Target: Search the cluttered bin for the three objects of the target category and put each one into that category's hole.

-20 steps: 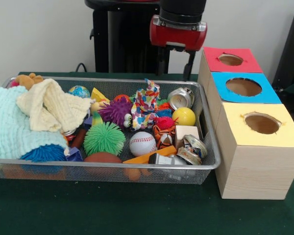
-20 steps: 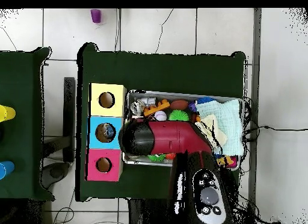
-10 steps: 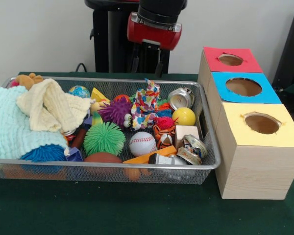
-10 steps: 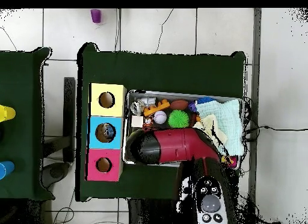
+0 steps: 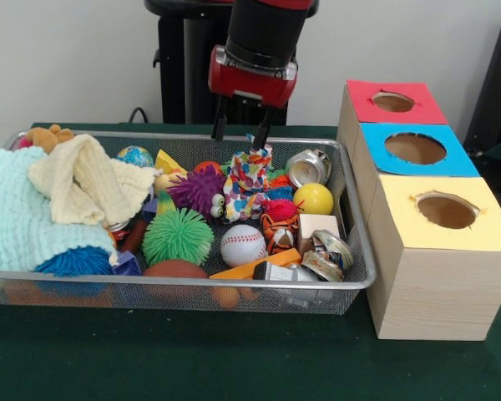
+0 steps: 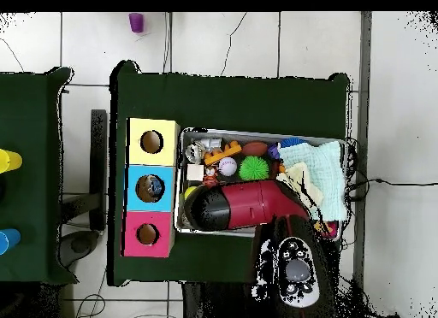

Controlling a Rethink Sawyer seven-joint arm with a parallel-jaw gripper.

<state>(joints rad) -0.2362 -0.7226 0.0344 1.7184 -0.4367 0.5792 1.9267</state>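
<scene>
bin (image 5: 361,282) (image 6: 180,182) | wide shallow rectangular basket, silver wire mesh, rounded metal rim | lies flat on the green table; long side across the front view; just beside the row of three boxes | crammed with toys, balls, cloths, cans

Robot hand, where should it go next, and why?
Probably straight down a little. The gripper hangs open just above the bin, its fingers spread over the spotted toy that sticks up from the pile. It holds nothing, so lowering around that toy looks like the likely next move.
</scene>
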